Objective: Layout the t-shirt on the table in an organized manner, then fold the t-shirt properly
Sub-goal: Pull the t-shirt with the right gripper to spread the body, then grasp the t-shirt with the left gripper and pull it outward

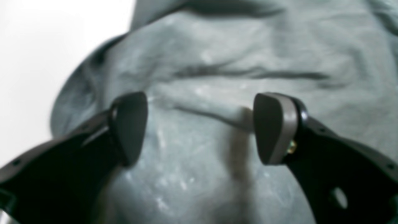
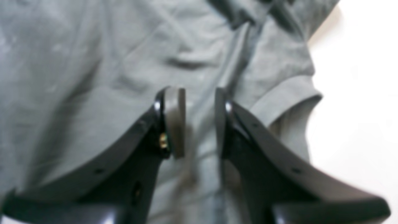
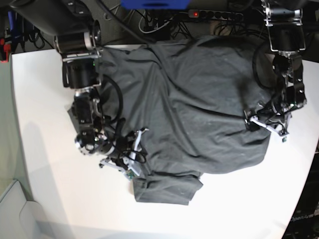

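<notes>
Base view shows the dark charcoal-grey short-sleeved cloth t-shirt [image 3: 199, 104] spread loosely over the far half of the large smooth white matte table [image 3: 45, 164], its cloth reaching to the table's far edge and leaving the near edge and both near corners bare. It is not flat: long diagonal creases cross the body, the hem line toward the near side is uneven, and one sleeve [image 3: 167, 188] sticks out toward the near edge as a squarish flap with a visible cuff band. In the right wrist view the same sleeve cuff [image 2: 286, 96] lies beside the white surface, and folds run up from between the pads. The right gripper [image 2: 200, 121] sits low on the cloth by that sleeve with its jaws drawn in to a narrow gap; a ridge of fabric runs through the gap, but the blur does not let me tell whether it is pinched. The left gripper [image 1: 200, 127] hovers close over the shirt's opposite side edge with its jaws spread wide, a raised wrinkle [image 1: 211, 109] lying between the pads, nothing held. Both wrist views are soft-focused, so finer fabric detail cannot be told.
</notes>
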You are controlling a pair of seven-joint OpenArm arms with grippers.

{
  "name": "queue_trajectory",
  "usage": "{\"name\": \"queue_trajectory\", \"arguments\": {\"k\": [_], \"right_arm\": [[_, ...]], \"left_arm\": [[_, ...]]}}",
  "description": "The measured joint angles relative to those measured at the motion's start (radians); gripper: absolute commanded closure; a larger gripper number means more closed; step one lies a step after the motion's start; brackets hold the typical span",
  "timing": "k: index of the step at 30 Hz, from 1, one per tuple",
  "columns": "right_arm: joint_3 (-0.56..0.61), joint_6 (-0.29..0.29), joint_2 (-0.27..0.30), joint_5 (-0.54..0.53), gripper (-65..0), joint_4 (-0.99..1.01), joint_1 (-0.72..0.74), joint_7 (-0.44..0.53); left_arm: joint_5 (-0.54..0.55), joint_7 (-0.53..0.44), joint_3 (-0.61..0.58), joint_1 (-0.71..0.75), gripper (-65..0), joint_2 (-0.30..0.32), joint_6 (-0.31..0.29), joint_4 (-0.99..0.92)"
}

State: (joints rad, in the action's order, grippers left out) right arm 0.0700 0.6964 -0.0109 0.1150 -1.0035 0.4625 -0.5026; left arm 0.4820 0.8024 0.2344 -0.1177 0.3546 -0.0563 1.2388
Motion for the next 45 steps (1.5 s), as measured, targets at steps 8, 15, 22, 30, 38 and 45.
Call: {"name": "queue_trajectory", "arguments": {"k": [8,15,22,30,38,45], "right_arm": [[0.003,-0.071,0.03,-0.005,-13.6,0.23,0.119,0.2],[0.005,-0.171,0.03,-0.004,-13.6,0.415,0.125,0.374],[0.011,-0.393,0.065,-0.024,-17.1,0.621,0.219,0.463],[0.002,-0.616,0.195,-0.022,-19.3,0.626,0.214,0.501],[-0.101,-0.618,0.203,-0.067,-19.3,0.173,0.018,0.501],[-0.098,-0.428,0.118,-0.061,-19.3,-0.001,-0.077,0.422]], "left_arm": [[0.0,-0.003,0.0,0.004,-51.8,0.0,0.0,-0.001],[0.0,-0.003,0.0,0.003,-51.8,-0.003,-0.001,-0.001],[0.0,-0.005,0.0,0.004,-51.8,-0.003,0.0,-0.001],[-0.023,-0.024,0.0,0.008,-51.8,-0.021,-0.002,-0.011],[-0.112,-0.051,0.006,-0.006,-51.8,-0.053,-0.011,-0.027],[-0.108,0.014,0.007,0.002,-51.8,-0.062,-0.006,0.066]]}}
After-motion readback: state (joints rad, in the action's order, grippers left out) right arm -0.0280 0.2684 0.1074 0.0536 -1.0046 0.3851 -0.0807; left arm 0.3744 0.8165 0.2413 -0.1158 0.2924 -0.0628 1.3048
